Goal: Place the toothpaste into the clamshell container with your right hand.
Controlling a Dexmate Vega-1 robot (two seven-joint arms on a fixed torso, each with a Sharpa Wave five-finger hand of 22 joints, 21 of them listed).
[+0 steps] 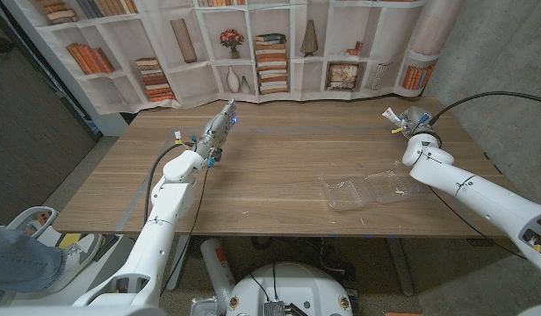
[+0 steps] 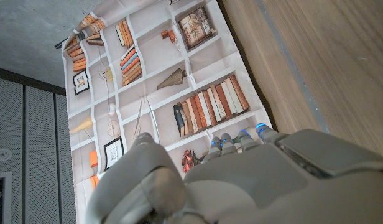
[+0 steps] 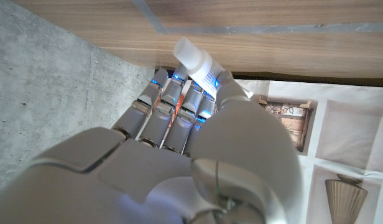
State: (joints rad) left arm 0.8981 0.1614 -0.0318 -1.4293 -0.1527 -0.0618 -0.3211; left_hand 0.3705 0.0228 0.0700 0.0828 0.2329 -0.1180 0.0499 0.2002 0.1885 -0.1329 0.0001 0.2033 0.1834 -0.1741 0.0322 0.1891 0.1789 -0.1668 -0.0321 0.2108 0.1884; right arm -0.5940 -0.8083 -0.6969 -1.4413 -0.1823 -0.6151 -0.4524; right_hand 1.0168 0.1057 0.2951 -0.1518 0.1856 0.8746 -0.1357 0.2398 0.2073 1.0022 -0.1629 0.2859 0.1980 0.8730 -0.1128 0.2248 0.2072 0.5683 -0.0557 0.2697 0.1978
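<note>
The toothpaste (image 3: pixel 198 62), a white tube with a white cap, is gripped in my right hand (image 3: pixel 191 137), whose fingers are curled around it. In the head view my right hand (image 1: pixel 414 123) is near the table's far right corner, with the toothpaste's (image 1: pixel 391 114) end sticking out to its left. The clear clamshell container (image 1: pixel 367 189) lies open on the table, nearer the front edge than that hand. My left hand (image 1: pixel 218 133) is over the far left part of the table, fingers stretched out and holding nothing. In the left wrist view my left hand (image 2: pixel 241 180) points at the backdrop.
A printed bookshelf backdrop (image 1: pixel 253 44) hangs behind the table's far edge. A grey concrete wall (image 1: pixel 499 44) stands at the right. The wooden table (image 1: pixel 270 175) is bare between my hands. A person's leg in jeans (image 1: pixel 16 259) shows at the bottom left.
</note>
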